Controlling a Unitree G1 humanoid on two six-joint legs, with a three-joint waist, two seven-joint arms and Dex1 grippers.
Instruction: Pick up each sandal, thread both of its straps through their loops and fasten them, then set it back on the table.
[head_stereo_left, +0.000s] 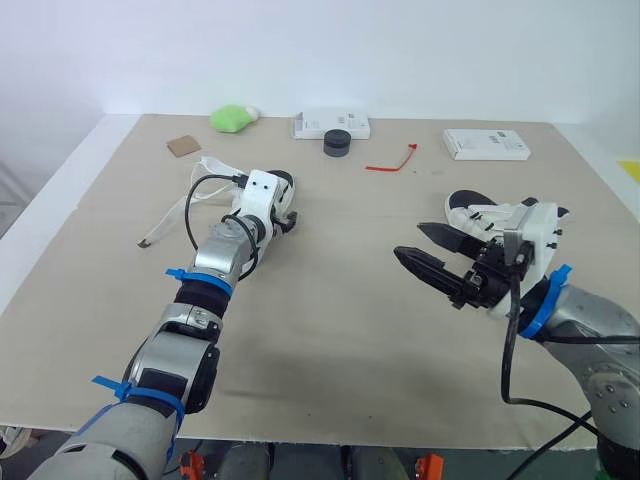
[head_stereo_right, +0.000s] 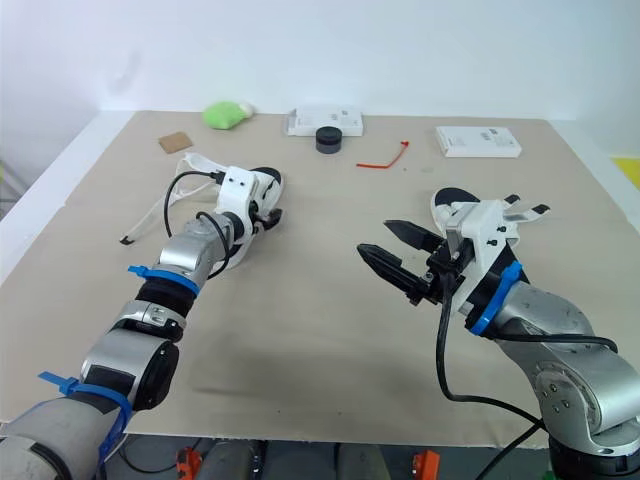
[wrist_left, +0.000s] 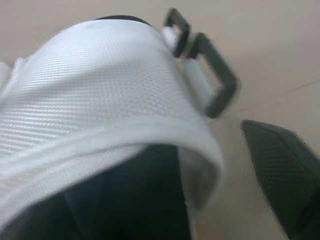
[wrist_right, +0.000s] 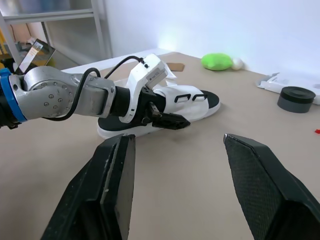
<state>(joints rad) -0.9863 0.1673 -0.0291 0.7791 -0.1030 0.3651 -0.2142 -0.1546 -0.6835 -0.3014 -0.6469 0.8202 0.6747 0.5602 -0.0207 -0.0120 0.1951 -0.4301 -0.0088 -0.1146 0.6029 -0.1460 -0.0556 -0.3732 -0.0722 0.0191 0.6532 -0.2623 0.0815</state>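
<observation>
White, black-soled sandal (wrist_right: 197, 104) lying left on the tabletop (head_stereo_left: 330, 300).
Left claw (wrist_right: 175, 121) is sitting at it, grip impossible to tell; left wrist view is showing mesh strap (wrist_left: 100, 85) and black loops (wrist_left: 212, 75); right claw (head_stereo_left: 410, 240) is hovering agape.

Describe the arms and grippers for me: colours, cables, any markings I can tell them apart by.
Both arms are silver-grey metal with black joint sections, banded by blue zip ties. Each wrist carries a white housing with a looping black cable. The right gripper has two black pointed fingers with a woven texture. The left gripper is black too.
</observation>
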